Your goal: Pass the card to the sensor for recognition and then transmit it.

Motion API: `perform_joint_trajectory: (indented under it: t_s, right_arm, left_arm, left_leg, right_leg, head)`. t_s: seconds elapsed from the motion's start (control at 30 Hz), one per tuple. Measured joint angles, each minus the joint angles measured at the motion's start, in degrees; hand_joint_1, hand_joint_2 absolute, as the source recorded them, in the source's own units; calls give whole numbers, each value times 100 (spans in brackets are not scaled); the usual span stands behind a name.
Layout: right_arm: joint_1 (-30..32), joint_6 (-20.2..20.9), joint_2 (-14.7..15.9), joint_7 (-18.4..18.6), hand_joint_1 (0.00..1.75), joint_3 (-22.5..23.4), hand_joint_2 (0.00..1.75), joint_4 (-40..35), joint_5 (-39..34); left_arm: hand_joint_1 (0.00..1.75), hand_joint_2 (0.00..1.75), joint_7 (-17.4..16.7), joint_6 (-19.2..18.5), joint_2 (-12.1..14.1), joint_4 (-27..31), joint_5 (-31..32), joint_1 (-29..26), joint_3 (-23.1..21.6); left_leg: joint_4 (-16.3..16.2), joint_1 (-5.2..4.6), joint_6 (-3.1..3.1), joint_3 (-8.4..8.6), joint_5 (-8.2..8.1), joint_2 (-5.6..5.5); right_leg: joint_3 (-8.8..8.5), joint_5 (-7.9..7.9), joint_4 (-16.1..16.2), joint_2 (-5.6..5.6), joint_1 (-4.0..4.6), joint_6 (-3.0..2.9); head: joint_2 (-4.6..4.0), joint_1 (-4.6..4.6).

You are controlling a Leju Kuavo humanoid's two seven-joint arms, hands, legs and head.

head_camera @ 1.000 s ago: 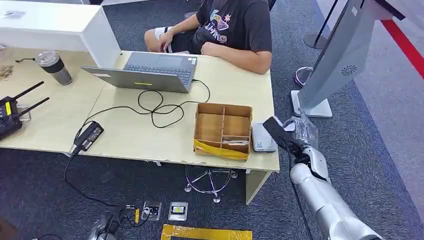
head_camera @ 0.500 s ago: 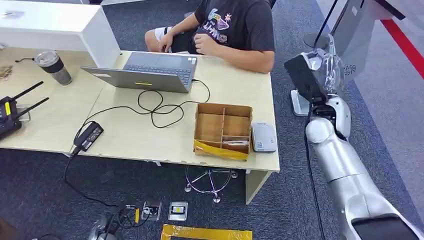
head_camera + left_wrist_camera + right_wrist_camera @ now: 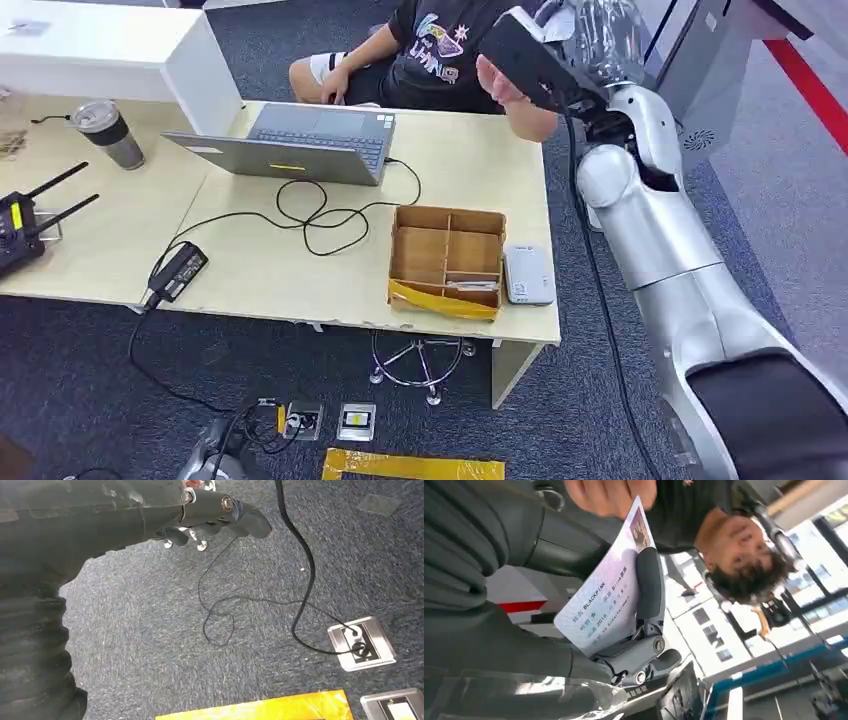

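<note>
My right hand (image 3: pixel 600 35) is raised high past the far right corner of the table (image 3: pixel 260 270), in front of a seated person. It pinches a white ID card (image 3: pixel 606 597) with printed text and a small photo, my thumb (image 3: pixel 649 585) lying across its face. The person's hand (image 3: pixel 609 492) touches the card's far end and reaches up beside my wrist (image 3: pixel 497 82). The grey card sensor (image 3: pixel 527 273) lies flat at the table's right edge, next to a cardboard divider box (image 3: pixel 447 258). My left hand (image 3: pixel 210 515) hangs over the carpet, holding nothing.
A laptop (image 3: pixel 300 140) with a looped cable, a power brick (image 3: pixel 178 270), a steel cup (image 3: pixel 108 133) and a black radio (image 3: pixel 15 225) sit on the table. A white kiosk stand (image 3: pixel 700 90) rises at the right. Floor sockets (image 3: pixel 355 420) and yellow tape (image 3: pixel 410 466) lie below.
My right arm has swung up from beside the sensor at the table's edge to the person, carrying the card. The person's hand has lifted off the table to meet it.
</note>
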State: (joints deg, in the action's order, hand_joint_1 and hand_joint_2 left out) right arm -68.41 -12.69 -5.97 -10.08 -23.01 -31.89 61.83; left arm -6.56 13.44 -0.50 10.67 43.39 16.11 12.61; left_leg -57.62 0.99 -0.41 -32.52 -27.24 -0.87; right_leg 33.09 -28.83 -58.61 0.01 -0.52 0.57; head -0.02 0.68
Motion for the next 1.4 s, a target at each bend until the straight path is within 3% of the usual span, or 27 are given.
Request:
perform_joint_trajectory:
  t_s: [0.1, 0.23, 0.53, 1.1, 1.13, 1.17, 1.4]
  right_arm:
    - [-135, 612, -13, 405, 175, -219, 175, 350, 472]
    - [-128, 934, 2, 678, 175, -473, 175, 735, 786]
    - [-8, 1151, 168, 914, 175, -756, 175, 1115, 1030]
    - [210, 1068, 599, 1019, 171, -958, 175, 1338, 1133]
    - [210, 1065, 621, 1019, 14, -960, 175, 1342, 1135]
    - [210, 1057, 634, 1021, 0, -964, 175, 1349, 1137]
    - [247, 602, 675, 1010, 0, -1012, 175, 1377, 1253]
  left_arm:
    - [0, 175, 7, -13, -26, 0, -7, 39, 0]
    - [0, 175, 7, -15, -52, 0, -20, 70, 0]
    - [0, 175, 2, -11, -81, 0, -22, 54, 0]
    - [0, 175, -52, -83, -81, 0, 96, 52, -22]
    - [0, 175, -59, -83, -81, 0, 100, 55, -33]
    - [0, 175, -59, -83, -81, 0, 103, 57, -48]
    - [0, 175, -59, -85, -81, 0, 116, 57, -96]
  left_leg:
    - [0, -1, 0, -2, 0, -2]
    - [-1, -2, 0, 1, -1, 1]
    - [-1, 0, 0, 0, -1, 4]
    - [-3, -2, 0, -1, -1, 4]
    - [-3, -2, 0, -1, -1, 4]
    - [-2, -2, 0, -1, -1, 4]
    - [-2, -1, 0, 1, -1, 6]
  right_leg:
    - [-2, 0, 6, -3, -1, 0]
    - [0, 0, 7, 3, -3, 1]
    - [2, 0, 7, 6, -1, 0]
    - [2, 0, 8, 3, -3, 1]
    - [2, 0, 8, 3, -2, 0]
    - [2, 0, 8, 4, -2, 0]
    - [2, 0, 7, 7, -2, 0]
  head:
    - [2, 2]
    - [2, 0]
    - [0, 0]
    - [2, 2]
    - [0, 2]
    - [0, 0]
    - [0, 2]
